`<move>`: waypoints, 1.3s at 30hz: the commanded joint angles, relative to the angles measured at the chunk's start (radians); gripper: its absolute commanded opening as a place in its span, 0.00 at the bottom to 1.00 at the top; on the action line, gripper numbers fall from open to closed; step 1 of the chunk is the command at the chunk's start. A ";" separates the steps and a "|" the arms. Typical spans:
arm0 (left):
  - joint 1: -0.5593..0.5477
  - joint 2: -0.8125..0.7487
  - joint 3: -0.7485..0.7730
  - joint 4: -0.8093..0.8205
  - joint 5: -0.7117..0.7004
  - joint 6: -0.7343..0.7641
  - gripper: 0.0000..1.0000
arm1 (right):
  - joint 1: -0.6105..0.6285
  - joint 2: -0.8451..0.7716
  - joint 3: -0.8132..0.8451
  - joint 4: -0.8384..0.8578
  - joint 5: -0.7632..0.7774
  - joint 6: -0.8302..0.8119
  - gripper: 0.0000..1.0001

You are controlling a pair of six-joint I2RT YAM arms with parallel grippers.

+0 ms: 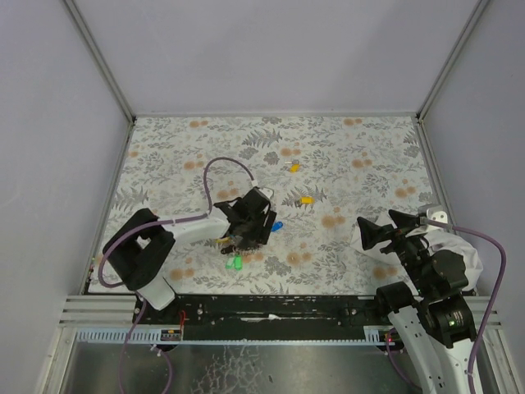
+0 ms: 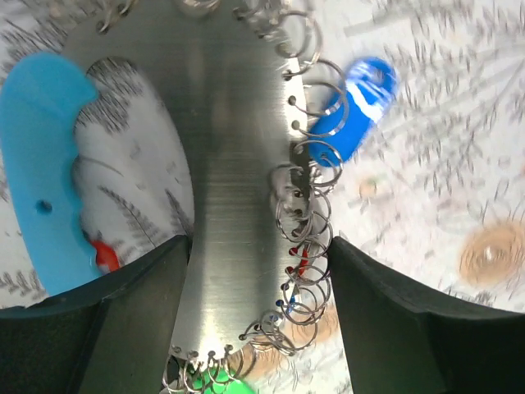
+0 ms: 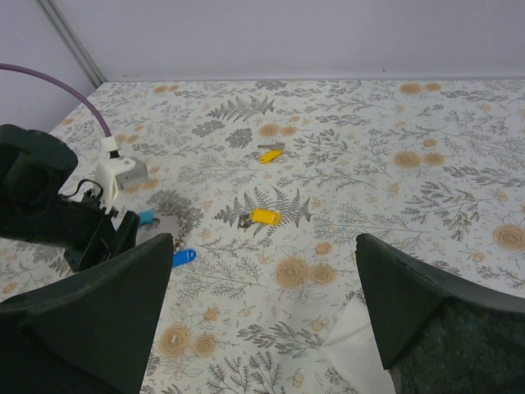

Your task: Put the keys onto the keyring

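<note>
**A:** L hand status?

**B:** My left gripper [image 2: 258,246] is down on the cluster. Jaws are part-closed across the metal plate [image 2: 238,164], one pad on its bare edge, the other against the wire loops. I read that as a pinch on the plate, not hanging free.

**A:** Why grab there?

**B:** My guess is it pins the plate so the keyring [image 2: 314,156] side is exposed & steady for threading. The loops sit just inside the right-hand pad and run out past the fingertips.

**A:** Axis?

**B:** The plate's long axis runs straight out from the palm, btw the fingers, so I'm gripping across the short way. The blue key [image 2: 357,103] hangs off a loop beyond that pad. Its long axis slants out & away from the plate, cap end farthest. The light-blue strip [image 2: 41,172] curves outside the other pad.

**A:** R hand?

**B:** The right gripper [image 3: 264,246] is spread wide w/ nothing in it, raised, well apart from the cluster. Ahead of it the nearer yellow key [image 3: 264,217] lies crosswise, blade toward my left arm. The farther yellow key [image 3: 271,153] is beyond, blade angled away. Both are loose on the tablecloth [image 3: 394,107], well apart from the ring, so not on yet.
</note>
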 commanded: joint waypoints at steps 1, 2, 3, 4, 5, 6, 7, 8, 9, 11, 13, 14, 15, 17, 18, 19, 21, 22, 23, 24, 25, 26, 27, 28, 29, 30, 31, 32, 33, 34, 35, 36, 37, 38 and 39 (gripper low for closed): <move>-0.051 -0.064 -0.066 -0.121 -0.041 0.021 0.69 | 0.008 0.019 0.009 0.047 -0.008 -0.009 0.99; -0.053 -0.083 -0.082 -0.130 -0.067 0.000 0.70 | 0.008 0.024 0.010 0.046 -0.013 -0.008 0.99; -0.052 -0.111 -0.097 -0.134 -0.099 -0.020 0.72 | 0.008 0.029 0.010 0.046 -0.018 -0.007 0.99; -0.052 -0.140 -0.109 -0.136 -0.123 -0.035 0.75 | 0.008 0.033 0.010 0.046 -0.022 -0.006 0.99; -0.052 -0.167 -0.119 -0.136 -0.139 -0.048 0.77 | 0.008 0.038 0.011 0.045 -0.026 -0.007 0.99; -0.052 -0.195 -0.126 -0.136 -0.155 -0.057 0.79 | 0.008 0.043 0.011 0.046 -0.031 -0.006 0.99; -0.052 -0.207 -0.129 -0.137 -0.161 -0.061 0.80 | 0.007 0.050 0.013 0.046 -0.036 -0.006 0.99; -0.052 -0.210 -0.129 -0.144 -0.171 -0.067 0.81 | 0.008 0.056 0.014 0.046 -0.043 -0.005 0.99; -0.052 -0.208 -0.129 -0.156 -0.188 -0.078 0.81 | 0.008 0.063 0.016 0.045 -0.051 -0.004 0.99; -0.049 -0.205 -0.133 -0.176 -0.239 -0.109 0.82 | 0.007 0.083 0.021 0.041 -0.070 -0.004 0.99; -0.031 -0.218 -0.149 -0.184 -0.273 -0.152 0.83 | 0.008 0.107 0.029 0.032 -0.086 -0.001 0.99; -0.016 -0.234 -0.159 -0.181 -0.274 -0.167 0.84 | 0.008 0.123 0.035 0.024 -0.094 0.001 0.99; 0.002 -0.252 -0.171 -0.171 -0.271 -0.175 0.84 | 0.008 0.144 0.040 0.018 -0.101 0.007 0.99; 0.033 -0.305 -0.201 -0.135 -0.251 -0.182 0.84 | 0.009 0.192 0.051 0.010 -0.137 0.014 0.99; 0.043 -0.332 -0.213 -0.118 -0.242 -0.187 0.84 | 0.008 0.223 0.053 0.008 -0.162 0.024 0.99; 0.048 -0.360 -0.221 -0.100 -0.238 -0.189 0.85 | 0.008 0.255 0.057 0.009 -0.192 0.032 0.99; 0.055 -0.409 -0.234 -0.085 -0.231 -0.192 0.85 | 0.007 0.326 0.057 0.022 -0.268 0.049 0.99; 0.058 -0.432 -0.238 -0.078 -0.225 -0.191 0.85 | 0.007 0.366 0.054 0.034 -0.304 0.061 0.99; 0.064 -0.457 -0.243 -0.071 -0.215 -0.191 0.85 | 0.007 0.406 0.048 0.051 -0.336 0.076 0.99; 0.065 -0.481 -0.249 -0.058 -0.202 -0.191 0.85 | 0.007 0.445 0.037 0.077 -0.375 0.088 0.99; 0.069 -0.512 -0.257 -0.042 -0.186 -0.189 0.85 | 0.007 0.487 0.022 0.110 -0.408 0.105 0.99; 0.071 -0.525 -0.269 -0.021 -0.167 -0.192 0.85 | 0.007 0.524 0.005 0.148 -0.439 0.125 0.99; 0.075 -0.546 -0.280 0.005 -0.146 -0.194 0.85 | 0.008 0.566 -0.013 0.197 -0.467 0.144 0.99; 0.080 -0.558 -0.295 0.032 -0.123 -0.193 0.85 | 0.007 0.607 -0.032 0.247 -0.487 0.171 1.00; 0.084 -0.563 -0.307 0.061 -0.105 -0.194 0.85 | 0.009 0.644 -0.050 0.298 -0.507 0.196 1.00; 0.087 -0.562 -0.319 0.089 -0.092 -0.195 0.84 | 0.011 0.688 -0.068 0.351 -0.521 0.217 0.98; 0.095 -0.556 -0.328 0.123 -0.073 -0.193 0.83 | 0.015 0.727 -0.079 0.395 -0.526 0.235 0.95; 0.106 -0.544 -0.333 0.156 -0.051 -0.189 0.82 | 0.026 0.772 -0.084 0.431 -0.528 0.247 0.93; 0.119 -0.529 -0.335 0.186 -0.028 -0.185 0.81 | 0.034 0.816 -0.086 0.458 -0.526 0.252 0.90; 0.136 -0.508 -0.336 0.214 -0.011 -0.179 0.79 | 0.044 0.868 -0.084 0.480 -0.524 0.254 0.86; 0.154 -0.483 -0.335 0.240 0.005 -0.177 0.78 | 0.054 0.901 -0.083 0.502 -0.517 0.254 0.84; 0.176 -0.458 -0.333 0.266 0.029 -0.175 0.76 | 0.065 0.925 -0.084 0.522 -0.510 0.257 0.83; 0.202 -0.428 -0.334 0.291 0.062 -0.178 0.74 | 0.075 0.945 -0.086 0.542 -0.500 0.260 0.81; 0.225 -0.404 -0.338 0.319 0.096 -0.184 0.73 | 0.086 0.960 -0.088 0.560 -0.495 0.264 0.81; 0.239 -0.380 -0.344 0.354 0.124 -0.190 0.71 | 0.096 0.971 -0.091 0.579 -0.488 0.268 0.80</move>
